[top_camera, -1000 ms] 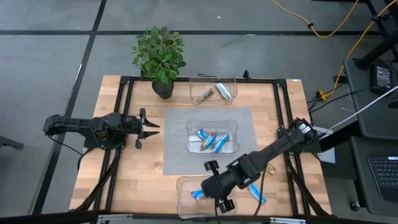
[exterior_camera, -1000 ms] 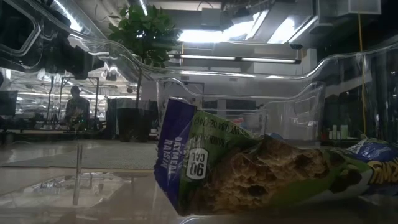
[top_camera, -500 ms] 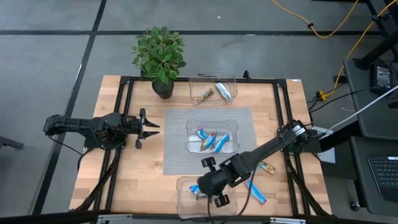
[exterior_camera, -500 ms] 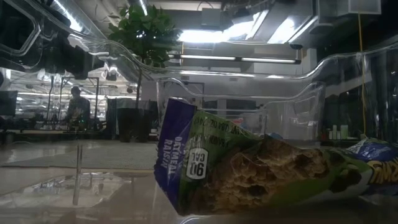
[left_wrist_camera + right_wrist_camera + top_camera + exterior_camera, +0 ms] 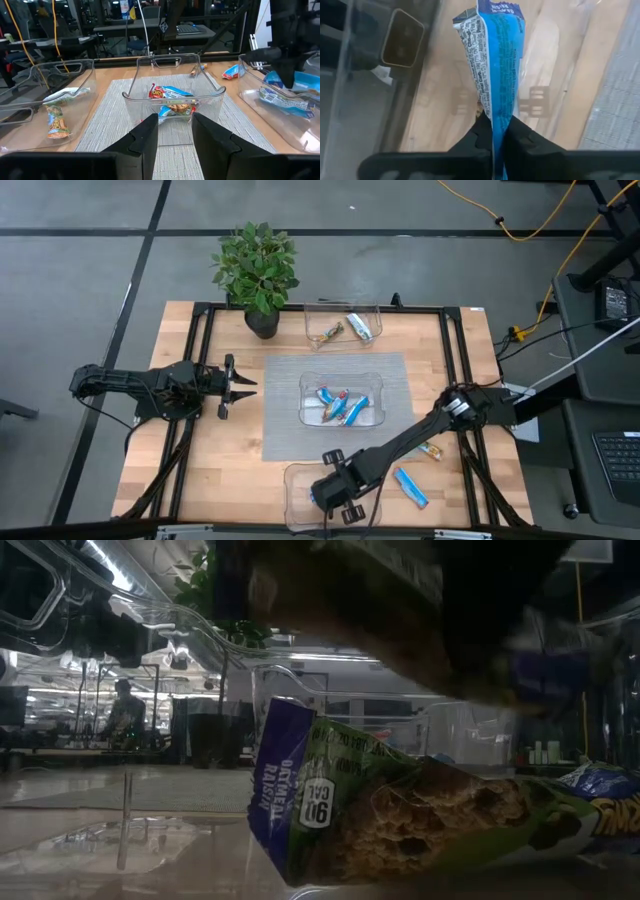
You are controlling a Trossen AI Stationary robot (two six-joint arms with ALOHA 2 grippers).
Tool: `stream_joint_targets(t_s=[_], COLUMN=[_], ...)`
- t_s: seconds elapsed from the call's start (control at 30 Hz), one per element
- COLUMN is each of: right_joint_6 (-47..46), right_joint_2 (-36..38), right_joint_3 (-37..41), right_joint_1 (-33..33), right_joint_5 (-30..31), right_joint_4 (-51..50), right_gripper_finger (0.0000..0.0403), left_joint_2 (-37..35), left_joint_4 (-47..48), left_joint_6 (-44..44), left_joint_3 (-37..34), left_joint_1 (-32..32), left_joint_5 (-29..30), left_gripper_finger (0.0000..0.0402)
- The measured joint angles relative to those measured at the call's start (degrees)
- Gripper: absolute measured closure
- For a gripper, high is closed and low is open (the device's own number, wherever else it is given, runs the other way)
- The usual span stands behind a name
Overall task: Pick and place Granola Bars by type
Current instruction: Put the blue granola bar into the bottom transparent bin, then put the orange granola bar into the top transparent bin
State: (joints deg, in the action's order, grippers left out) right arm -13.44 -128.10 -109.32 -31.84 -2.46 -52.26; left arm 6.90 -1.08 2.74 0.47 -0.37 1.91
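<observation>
The right pincer (image 5: 492, 131) is pinched tight on a bright blue granola bar (image 5: 496, 55), holding it by one end over the near bin (image 5: 297, 485). The bar looks light, its wrapper thin, crinkly and probably slippery (a grip across the flat middle should hold better than the crimped end). The left pincer (image 5: 243, 384), fingers slightly parted and empty, waits over the tabletop (image 5: 225, 450).

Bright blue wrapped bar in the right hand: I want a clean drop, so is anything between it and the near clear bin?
Yes, another wrapped bar. The right hand pinches the bright blue wrapped bar above the near clear plastic bin, with that other bar lying in the bin below.
</observation>
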Motion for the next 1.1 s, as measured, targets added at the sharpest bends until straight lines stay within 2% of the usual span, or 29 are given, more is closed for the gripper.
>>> stream_joint_targets(t_s=[0.23, 0.63, 0.8, 1.1], right_joint_6=[-3.2, -10.0, -13.8, -25.5], right_joint_2=[-0.2, 0.1, 1.0, 6.1], right_joint_3=[0.0, 0.0, -0.5, -0.7], right_joint_1=[0.3, 1.3, 0.7, -2.1], right_joint_5=[0.0, -0.2, 0.5, 8.1], right_joint_4=[-0.3, -1.2, -5.5, -16.7], right_gripper_finger=[0.0339, 0.0315, 0.0266, 0.0163], left_joint_2=[0.0, 0.0, 0.0, 0.0], left_joint_4=[0.0, 0.0, 0.0, 0.0], left_joint_6=[0.0, 0.0, 0.0, 0.0], left_joint_3=[0.0, 0.0, 0.0, 0.0], left_joint_1=[0.0, 0.0, 0.0, 0.0], left_joint_5=[0.0, 0.0, 0.0, 0.0], left_gripper_finger=[0.0288, 0.0288, 0.0288, 0.0288])
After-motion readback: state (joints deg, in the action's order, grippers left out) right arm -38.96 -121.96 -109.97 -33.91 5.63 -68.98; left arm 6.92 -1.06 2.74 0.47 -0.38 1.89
